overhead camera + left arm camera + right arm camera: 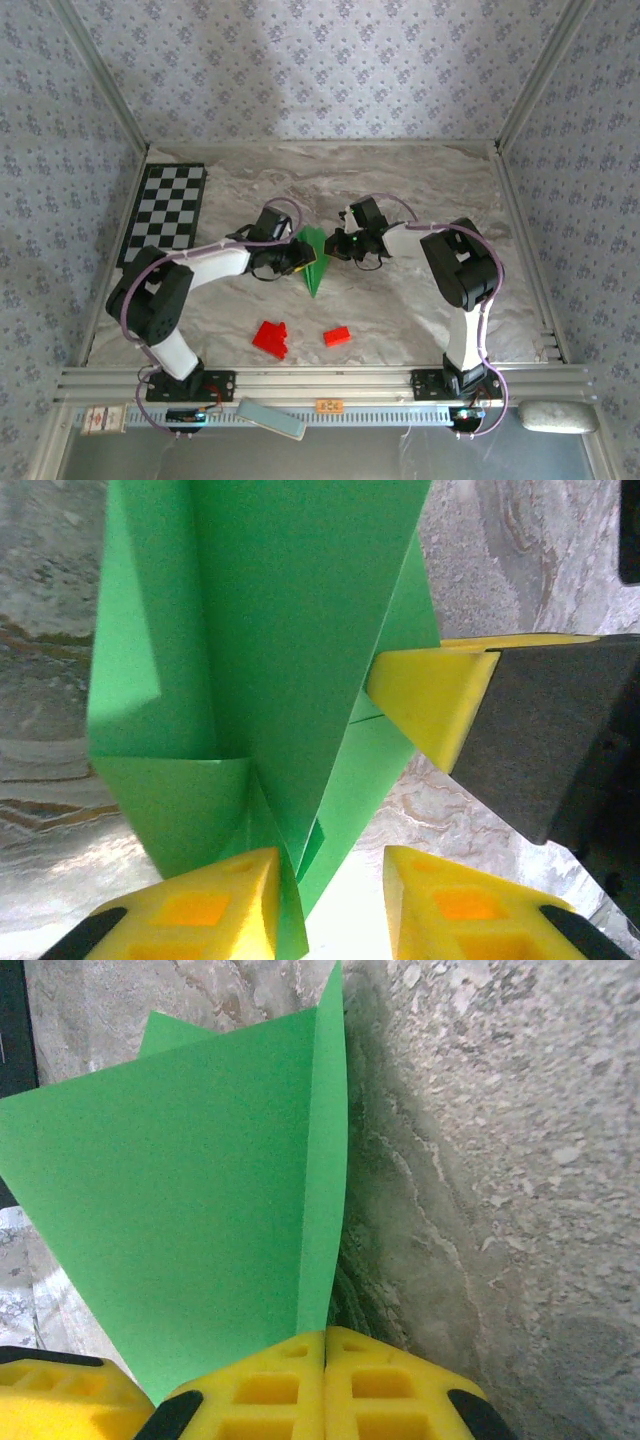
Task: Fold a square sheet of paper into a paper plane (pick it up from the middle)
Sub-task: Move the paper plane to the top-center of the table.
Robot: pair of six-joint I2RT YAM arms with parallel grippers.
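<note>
Black-and-white checkered board at far left of marbled table, larger red block and smaller red block near front edge.

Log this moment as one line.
stage: mid-fold | folded green paper: creased, pointed | right gripper: shut on its edge | left gripper: open, paper between fingers

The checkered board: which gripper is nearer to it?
Left. The left gripper sits right of the checkered board, at the left side of the green paper; the right gripper holds the paper's other side, farther right.

Bright diffuse light; dark shadow beside paper; edges soft.
</note>
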